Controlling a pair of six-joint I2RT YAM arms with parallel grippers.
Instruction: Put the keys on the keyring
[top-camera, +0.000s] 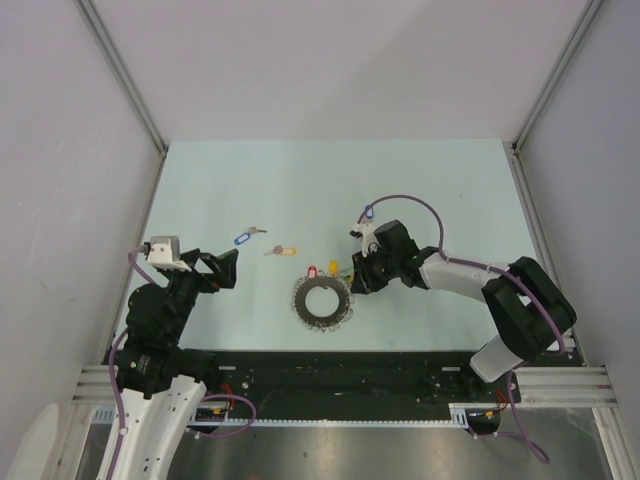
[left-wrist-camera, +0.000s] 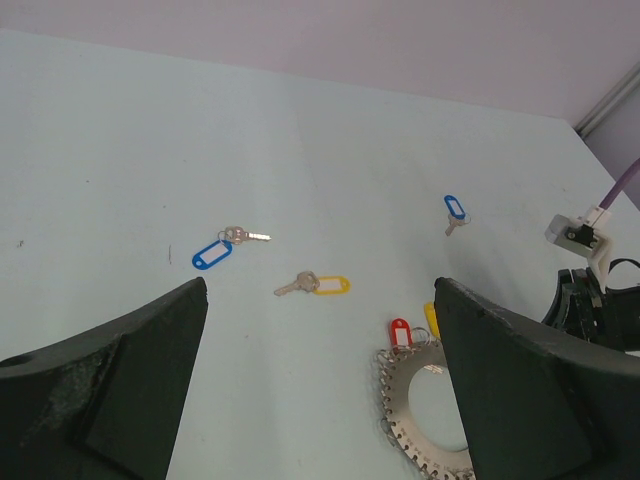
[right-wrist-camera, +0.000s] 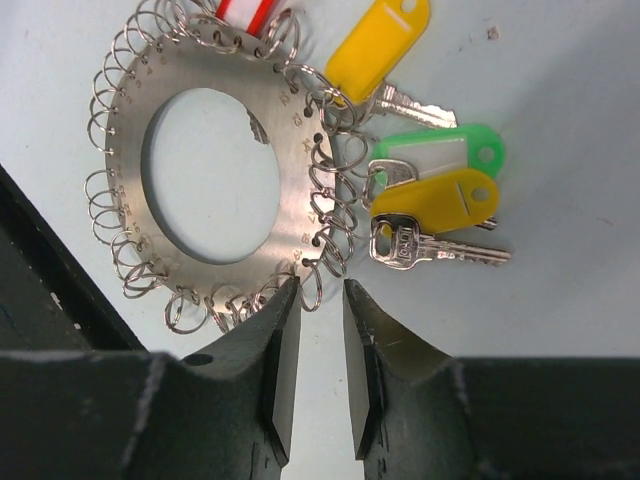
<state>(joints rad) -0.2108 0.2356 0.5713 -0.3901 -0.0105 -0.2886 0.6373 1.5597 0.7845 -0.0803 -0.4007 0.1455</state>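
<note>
The keyring is a flat grey metal disc with an open centre and many small wire loops round its rim. At its edge lie keys with a red tag, a yellow tag, a green tag and a second yellow tag. My right gripper is low at the disc's rim, its jaws a narrow gap apart, with one small loop just at their tips. Loose keys lie apart: blue-tagged, yellow-tagged and another blue-tagged. My left gripper hovers wide open, holding nothing.
Grey walls with metal rails enclose the pale table on the left, right and far sides. A purple cable loops above the right wrist. The arm bases stand on a dark rail at the near edge.
</note>
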